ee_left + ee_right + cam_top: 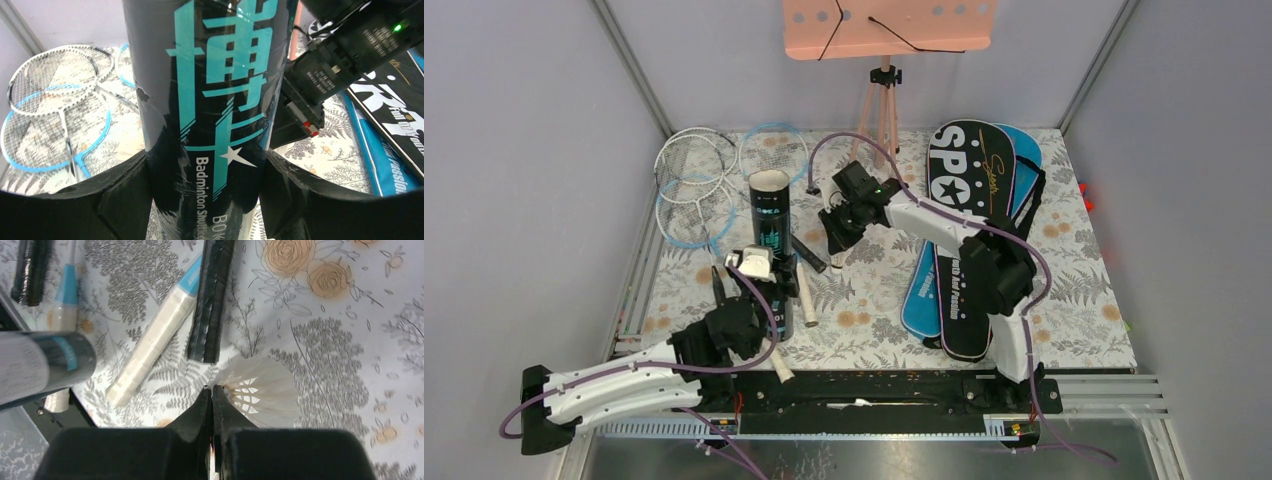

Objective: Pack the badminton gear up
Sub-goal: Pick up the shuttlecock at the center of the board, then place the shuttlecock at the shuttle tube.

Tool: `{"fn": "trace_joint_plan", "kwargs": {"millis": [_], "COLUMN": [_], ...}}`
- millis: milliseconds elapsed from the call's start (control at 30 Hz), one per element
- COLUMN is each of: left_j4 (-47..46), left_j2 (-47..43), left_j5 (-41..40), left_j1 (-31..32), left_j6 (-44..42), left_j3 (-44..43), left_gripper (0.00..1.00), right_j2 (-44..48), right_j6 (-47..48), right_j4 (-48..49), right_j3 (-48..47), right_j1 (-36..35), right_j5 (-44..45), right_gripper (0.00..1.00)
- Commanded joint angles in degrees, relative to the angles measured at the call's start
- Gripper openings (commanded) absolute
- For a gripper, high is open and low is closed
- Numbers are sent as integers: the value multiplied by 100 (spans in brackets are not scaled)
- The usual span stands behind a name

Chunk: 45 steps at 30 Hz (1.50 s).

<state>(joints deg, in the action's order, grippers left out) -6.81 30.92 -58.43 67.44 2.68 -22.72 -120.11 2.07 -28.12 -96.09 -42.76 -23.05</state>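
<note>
Left gripper [205,167], lower left: fingers [120,200] clamp 1 black tube [769,205], upright, left of centre. Right gripper [212,392]: jaws closed tip to tip. 1 shuttlecock [262,390] touches the tip; cannot tell if a feather is pinched. Bare tablecloth [864,290] lies centre. 4 rackets [694,160]: handles crowd the tube, hoops overlap upper left by the wall. SPORT bags [969,170] overlap at right, count unclear. 1 pink board [889,25] on tripod, top centre.
</note>
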Motion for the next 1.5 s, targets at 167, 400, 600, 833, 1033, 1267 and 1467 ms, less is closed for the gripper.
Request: {"fn": "trace_joint_plan", "kwargs": {"millis": [167, 400, 600, 833, 1033, 1267, 1467], "left_j4": [-1112, -1058, -956, -1067, -1319, -1473, -1560], "left_j2": [351, 714, 1041, 1434, 1343, 1015, 916], "left_j5": [1335, 2503, 3289, 3560, 3654, 4088, 4541], "left_j1": [-12, -20, -20, -20, -20, -20, -23], "left_j6": [-836, -1243, -1521, -1710, -1753, -1952, -2207], "left_j3": [-110, -183, -312, -399, -235, 52, 219], "left_gripper": [0, 0, 0, 0, 0, 0, 0], "right_j2": [3469, 6574, 7425, 7214, 7002, 6726, 6364], "right_j6": [-438, -381, -241, -502, -858, -1424, -1689], "right_j4": [837, 2665, 2903, 2578, 2429, 1547, 1102], "right_j3": [1950, 3855, 3678, 3441, 3398, 3158, 2940], "right_j1": [-30, -29, -26, -30, -27, -28, -25], "right_j5": [1449, 2073, 1474, 381, 232, -473, -908], "right_gripper": [0, 0, 0, 0, 0, 0, 0]}}
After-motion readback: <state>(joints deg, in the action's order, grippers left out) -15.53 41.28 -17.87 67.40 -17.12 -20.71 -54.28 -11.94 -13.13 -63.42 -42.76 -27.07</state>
